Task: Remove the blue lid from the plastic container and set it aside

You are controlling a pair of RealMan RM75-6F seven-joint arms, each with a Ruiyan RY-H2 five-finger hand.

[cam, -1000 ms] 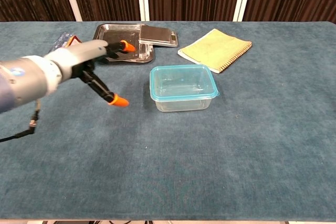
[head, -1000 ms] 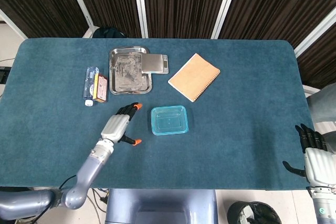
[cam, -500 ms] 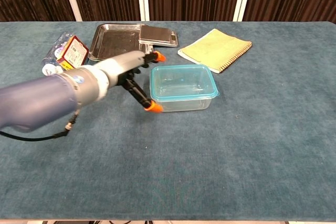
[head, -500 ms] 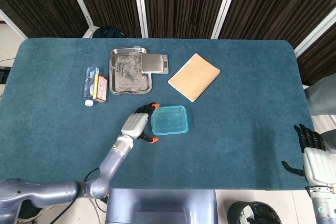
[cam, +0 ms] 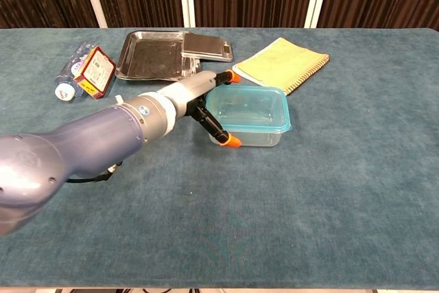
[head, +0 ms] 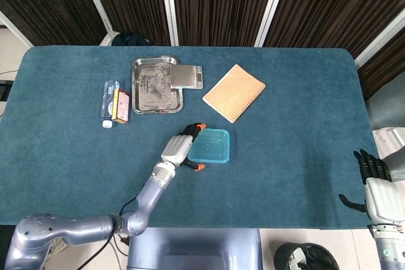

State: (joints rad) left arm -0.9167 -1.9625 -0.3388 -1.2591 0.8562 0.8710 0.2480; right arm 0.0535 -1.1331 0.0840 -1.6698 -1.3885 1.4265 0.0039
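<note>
The clear plastic container (head: 212,145) with its blue lid (cam: 250,101) still on stands near the middle of the table. My left hand (head: 179,150) is pressed against its left end, with orange fingertips (cam: 233,142) spread past the near and far left corners, straddling that end; I cannot see a closed grasp on the lid. In the chest view the left hand (cam: 199,97) reaches in from the left. My right hand (head: 378,189) hangs off the table's near right edge, fingers extended and holding nothing.
At the back left lies a metal tray (head: 155,85) with a small scale (head: 187,76) beside it. A tan notebook (head: 233,92) sits behind the container. A water bottle (head: 109,102) and a small box (head: 122,105) lie at the far left.
My left hand swept right from open table to the container's left end. The container has slid a little to the right. The right hand has stayed put.
</note>
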